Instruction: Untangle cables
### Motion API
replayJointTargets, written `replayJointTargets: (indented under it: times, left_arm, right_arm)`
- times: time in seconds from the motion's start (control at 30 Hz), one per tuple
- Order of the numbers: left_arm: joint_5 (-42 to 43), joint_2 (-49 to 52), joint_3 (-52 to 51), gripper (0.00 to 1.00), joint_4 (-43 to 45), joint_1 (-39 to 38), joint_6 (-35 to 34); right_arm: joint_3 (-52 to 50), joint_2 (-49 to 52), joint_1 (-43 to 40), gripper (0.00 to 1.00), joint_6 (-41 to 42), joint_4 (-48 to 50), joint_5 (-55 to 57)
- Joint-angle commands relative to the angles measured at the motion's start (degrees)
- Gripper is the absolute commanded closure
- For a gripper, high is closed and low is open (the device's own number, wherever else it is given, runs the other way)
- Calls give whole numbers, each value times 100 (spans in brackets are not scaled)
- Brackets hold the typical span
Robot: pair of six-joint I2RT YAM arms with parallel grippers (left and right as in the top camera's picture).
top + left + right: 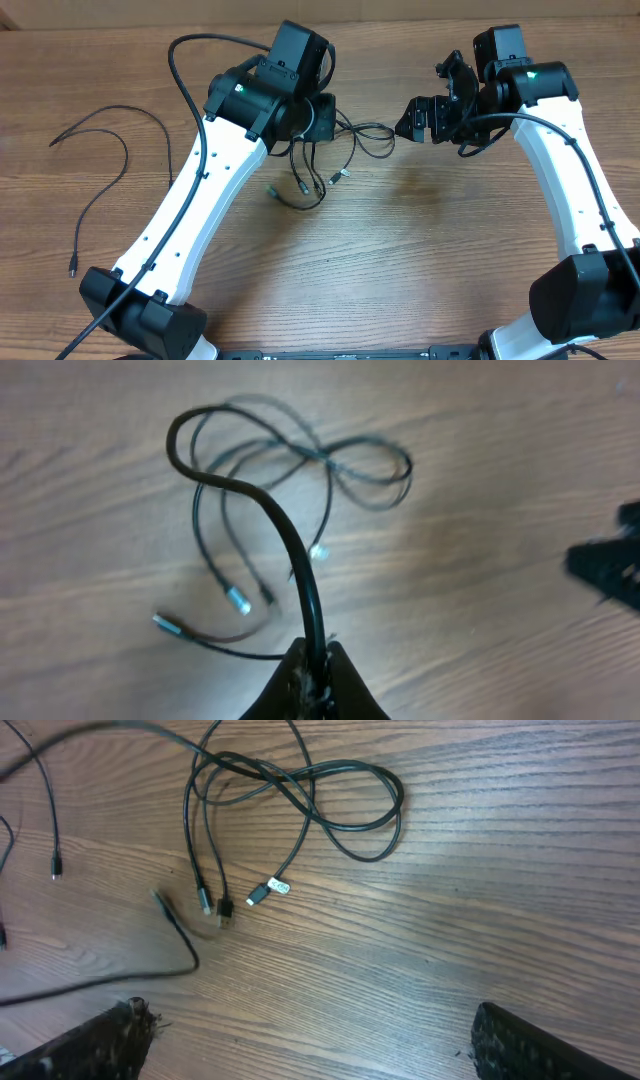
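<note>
Under the left arm's wrist, toward the far middle of the wooden table (420, 250), lies the knotted bundle of cables (298, 798). The left gripper (314, 672) is closed tight on one black strand (300, 565) of it. This strand rises from the jaws in an arch and goes down into the loops, so I judge that it is lifted to draw one cord out of the knot. Several small plug ends (225, 913) rest loose on the wood just beside the loops, one of them a silver-tipped plug (258, 898). The right gripper (305, 1020) has its fingers spread wide and holds nothing. The bundle is in front of it, near but apart, probably so that it can pin or take a second cord. One separate cable (100, 135) lies alone, well apart at the left side.
</note>
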Motion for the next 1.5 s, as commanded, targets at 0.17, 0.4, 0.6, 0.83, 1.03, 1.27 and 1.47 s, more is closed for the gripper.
replayJointTargets:
  times: [0.17,0.4,0.6,0.83,1.03,1.27,1.47]
  left_arm:
    - [-363,59,26,82,-684,20,157]
    - [-424,74,-96,32,-592,20,155]
    - [-361,275,-153,64,-358,2,151]
    - [-382,922,-166,88,-289,-4,153]
    - [-402,1543,-166,79,280,144,157]
    - [-313,2131,-164,47,846,520,9]
    - [81,2415,-166,35,1093,800,-103]
  right_arm:
    - [-13,-24,15,0,0,22,17]
    - [-13,-24,15,0,-2,22,17]
    - [-13,-24,15,0,-2,22,17]
    - [-13,-24,15,0,-2,22,17]
    - [-13,-24,15,0,-2,22,17]
    - [-13,-24,15,0,0,90,13]
    - [-13,-13,17,0,201,323,-24]
